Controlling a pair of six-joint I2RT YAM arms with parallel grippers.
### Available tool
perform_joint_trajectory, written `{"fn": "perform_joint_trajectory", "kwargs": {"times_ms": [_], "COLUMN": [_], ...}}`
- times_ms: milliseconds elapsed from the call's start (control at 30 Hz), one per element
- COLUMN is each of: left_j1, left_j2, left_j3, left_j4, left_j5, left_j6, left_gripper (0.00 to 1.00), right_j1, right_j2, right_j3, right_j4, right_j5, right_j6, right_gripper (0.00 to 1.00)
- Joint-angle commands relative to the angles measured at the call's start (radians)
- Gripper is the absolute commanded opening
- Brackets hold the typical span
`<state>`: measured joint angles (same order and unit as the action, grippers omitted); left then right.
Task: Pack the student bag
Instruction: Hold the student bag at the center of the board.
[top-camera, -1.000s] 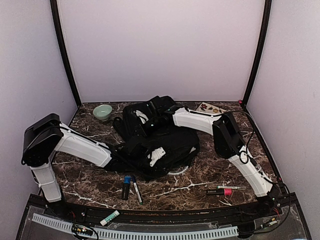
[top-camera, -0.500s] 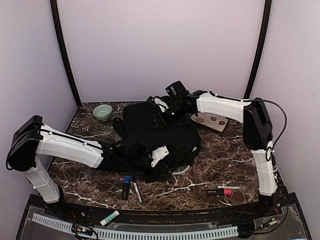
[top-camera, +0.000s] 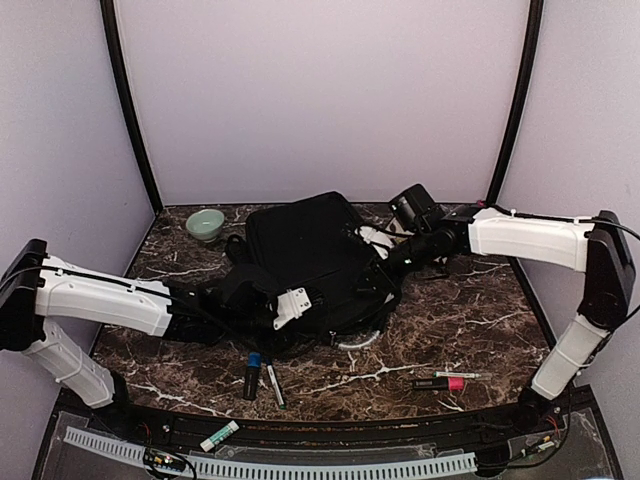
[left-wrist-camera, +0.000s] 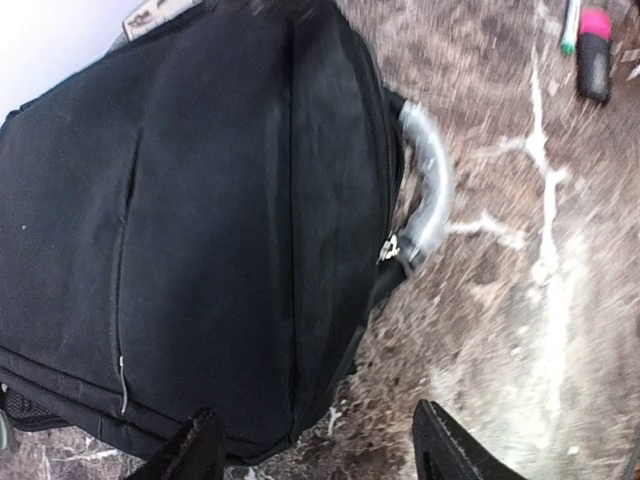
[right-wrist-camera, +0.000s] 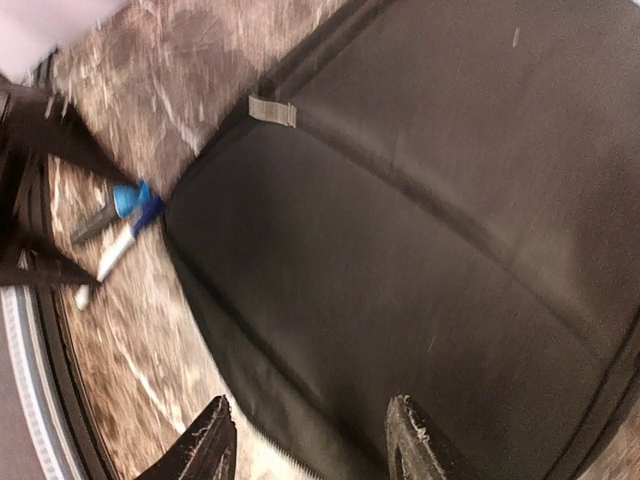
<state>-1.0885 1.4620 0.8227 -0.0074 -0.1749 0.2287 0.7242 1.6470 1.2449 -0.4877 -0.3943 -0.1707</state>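
**Backpack flat mid-table, both grippers open beside it**

Nearest, on the front rail at 7 o'clock: a white stick with a green cap (top-camera: 219, 436). On the marble table (top-camera: 450, 320) at 6–7 o'clock, two blue-capped markers (top-camera: 260, 375) lie side by side, just short of the bag's near edge. At 4–5 o'clock are a pink highlighter (top-camera: 441, 383) and, just beyond it, a thin green pen (top-camera: 460, 374), well apart from the bag.

The student bag (top-camera: 310, 255) lies flat around the table centre, running a bit toward 12 o'clock, broad black panel up. A translucent grey carry handle (left-wrist-camera: 428, 185) sticks out at its near edge, resting on the marble.

The left gripper (left-wrist-camera: 315, 412) comes in low from 9 o'clock to the bag's near-left corner. Its fingers (left-wrist-camera: 195, 452) are spread wide with nothing between them. The wrist view looks along the bag's edge and the bare table.

The right gripper (right-wrist-camera: 310, 403) reaches in from 3 o'clock, at the bag's right side. Its fingers (right-wrist-camera: 412, 445) are apart and clamp nothing. The black fabric fills its wrist view, with a small grey tag (right-wrist-camera: 272, 110) on a seam. Can't tell if either gripper touches the fabric.

Farthest, at 10–11 o'clock: a pale green bowl (top-camera: 205, 224), upright, near the bag's far-left corner but apart from it.
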Motion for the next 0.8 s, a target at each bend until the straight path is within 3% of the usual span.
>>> {"fn": "perform_joint_trajectory", "kwargs": {"times_ms": [0, 167, 300, 400, 600, 667, 767], "left_j1": [0.001, 0.004, 0.007, 0.013, 0.026, 0.031, 0.046], "left_j2": [0.097, 0.228, 0.305, 0.313, 0.295, 0.292, 0.29], "left_j3": [0.028, 0.08, 0.133, 0.15, 0.213, 0.224, 0.24], "left_j4": [0.038, 0.124, 0.15, 0.183, 0.165, 0.169, 0.19], "left_j5": [-0.1, -0.188, -0.254, -0.255, -0.083, -0.011, 0.072], "left_j6": [0.13, 0.233, 0.251, 0.244, 0.163, 0.116, 0.024], "left_gripper": [0.68, 0.67, 0.55, 0.4, 0.07, 0.01, 0.0], "right_j1": [-0.003, -0.006, -0.006, -0.007, -0.006, -0.006, -0.007], "right_j2": [-0.101, -0.122, -0.138, -0.161, -0.195, -0.192, -0.17], "right_j3": [-0.142, -0.216, -0.269, -0.3, -0.291, -0.293, -0.29], "right_j4": [0.025, 0.028, 0.047, 0.062, 0.011, 0.011, 0.029], "right_j5": [0.019, 0.024, -0.039, -0.054, -0.037, -0.037, -0.023], "right_j6": [-0.051, -0.078, -0.079, -0.08, -0.097, -0.089, -0.068], "right_gripper": [0.52, 0.52, 0.52, 0.52, 0.52, 0.51, 0.51]}}
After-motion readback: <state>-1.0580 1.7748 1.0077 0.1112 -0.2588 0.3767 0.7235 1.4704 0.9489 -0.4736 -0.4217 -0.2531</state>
